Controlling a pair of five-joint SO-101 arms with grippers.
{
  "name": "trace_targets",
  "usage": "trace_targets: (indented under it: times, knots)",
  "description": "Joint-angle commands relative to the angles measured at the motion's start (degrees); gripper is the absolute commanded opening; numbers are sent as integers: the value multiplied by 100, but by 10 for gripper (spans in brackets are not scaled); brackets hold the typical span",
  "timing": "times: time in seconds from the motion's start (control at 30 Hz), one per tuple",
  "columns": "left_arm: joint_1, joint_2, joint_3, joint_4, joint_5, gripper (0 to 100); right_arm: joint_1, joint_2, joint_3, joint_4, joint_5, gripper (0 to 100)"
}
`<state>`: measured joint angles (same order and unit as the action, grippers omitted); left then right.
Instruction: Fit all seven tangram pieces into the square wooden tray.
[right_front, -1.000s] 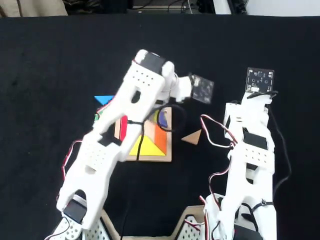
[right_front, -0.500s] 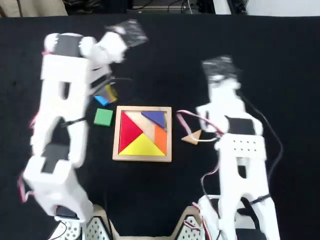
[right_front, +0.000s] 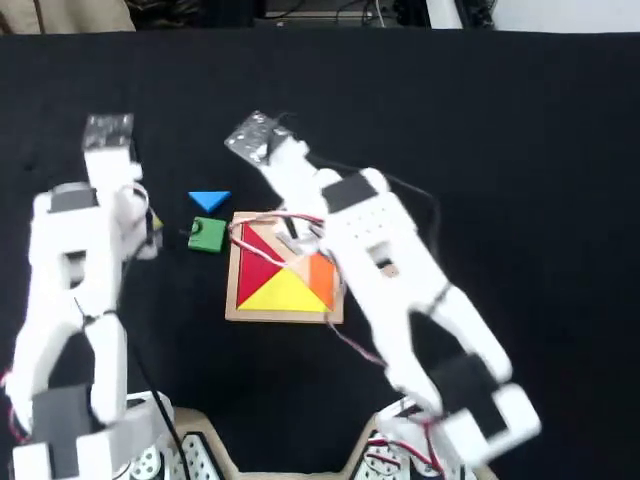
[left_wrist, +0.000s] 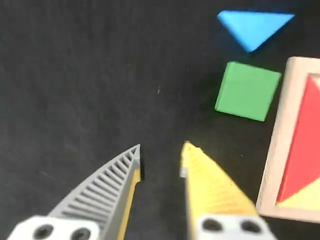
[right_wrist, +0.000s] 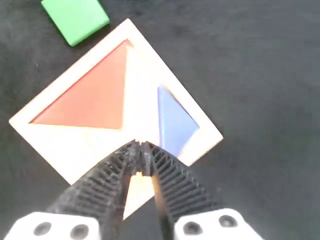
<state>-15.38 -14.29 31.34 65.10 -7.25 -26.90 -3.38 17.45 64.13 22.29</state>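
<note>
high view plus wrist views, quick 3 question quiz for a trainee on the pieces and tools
1. True or false: the green square lies inside the tray.
2. The left tool is: A open, B shut and empty, C shut on a piece.
3. Which loose piece lies next to the green square, outside the tray?
Key: 1 false; 2 A; 3 the blue triangle.

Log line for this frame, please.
left claw open, near green square | right claw shut, over tray | green square, light-blue triangle outside tray
</note>
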Motion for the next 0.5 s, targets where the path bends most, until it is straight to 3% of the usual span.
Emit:
trace_targets:
  times: [0.0, 0.23, 0.47]
  knots:
    - [-66, -712, 1332, -958, 941, 56, -149, 813, -857, 0, 53, 11]
    - [-198, -1108, 2035, -1697, 1169, 29, -149, 2211, -1807, 0, 53, 11]
    - [-215, -1037, 2035, -1776, 1169, 29, 176, 2782, -2097, 0, 53, 11]
